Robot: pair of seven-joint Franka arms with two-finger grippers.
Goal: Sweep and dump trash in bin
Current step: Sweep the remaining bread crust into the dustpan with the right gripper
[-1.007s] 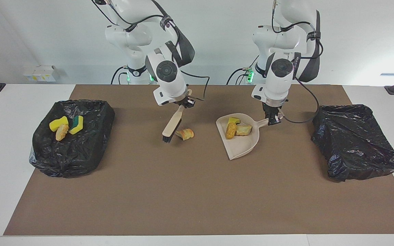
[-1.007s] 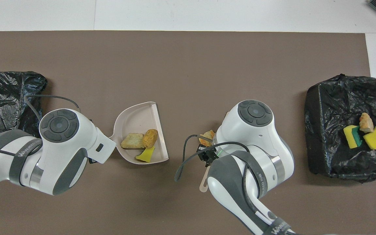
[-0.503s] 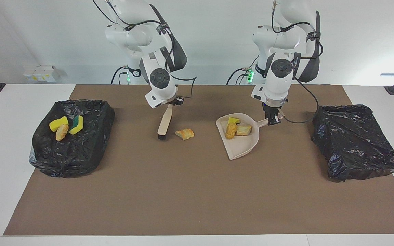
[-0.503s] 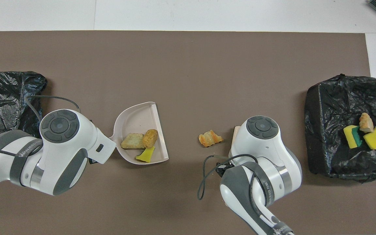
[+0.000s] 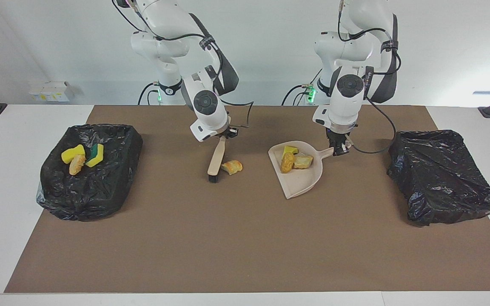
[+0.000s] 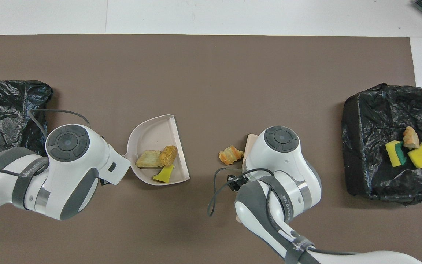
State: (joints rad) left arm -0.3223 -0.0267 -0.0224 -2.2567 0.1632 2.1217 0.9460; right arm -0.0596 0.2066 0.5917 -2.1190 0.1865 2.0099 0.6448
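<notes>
Facing view: the right gripper (image 5: pixel 223 135), clamped on the brush (image 5: pixel 216 159), is bringing its bristles back against the loose bread lump (image 5: pixel 232 167), which half a second ago was lying apart from them. The left gripper (image 5: pixel 339 148) is staying closed on the handle of the dustpan (image 5: pixel 302 180), which is carrying three bits of trash (image 5: pixel 292 158). Three more are lying in the bin (image 5: pixel 89 187) at the right arm's end.

Overhead view: the lump (image 6: pixel 230 154) is touching the brush (image 6: pixel 249 143). "WANGEED"-like lettering on the left arm's strap (image 6: pixel 28 169) is barely legible.
</notes>
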